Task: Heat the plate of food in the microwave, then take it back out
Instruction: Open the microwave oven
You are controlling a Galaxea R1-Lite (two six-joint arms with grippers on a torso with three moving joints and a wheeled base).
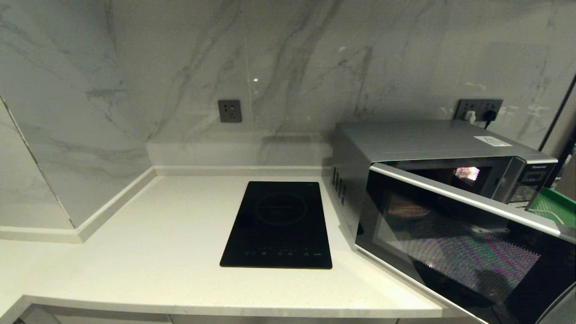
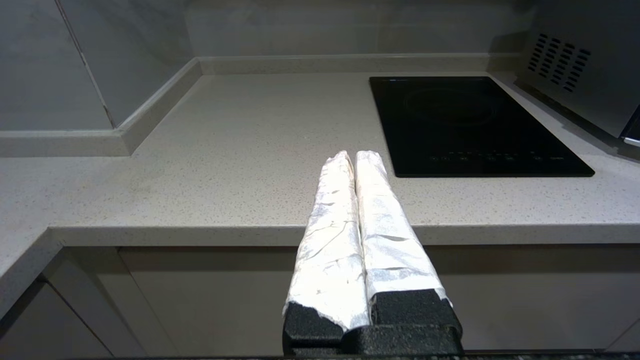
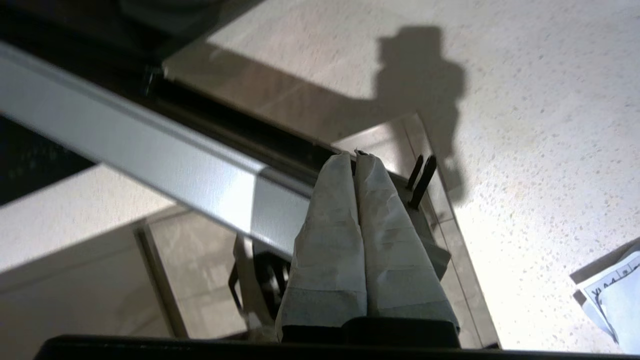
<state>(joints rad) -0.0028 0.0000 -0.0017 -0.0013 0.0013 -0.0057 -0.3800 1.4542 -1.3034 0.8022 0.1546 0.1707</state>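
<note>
The silver microwave [image 1: 427, 141] stands at the right of the counter, its dark glass door [image 1: 450, 243] swung partly open toward me. The dark cavity shows only in part, and the plate of food shows faintly through the door glass. Neither gripper appears in the head view. In the right wrist view my right gripper [image 3: 354, 156] is shut with nothing between its paper-wrapped fingers. Its tips sit at the door's free edge, beside the two black latch hooks [image 3: 422, 180] and the door's silver trim [image 3: 150, 150]. My left gripper [image 2: 354, 156] is shut and empty, held low before the counter's front edge.
A flat black induction hob [image 1: 279, 225] is set into the white counter [image 1: 157, 252] left of the microwave. A green tray [image 1: 555, 207] shows at the far right. A printed sheet of paper [image 3: 615, 300] lies on the counter. Wall sockets [image 1: 229, 111] sit on the marble backsplash.
</note>
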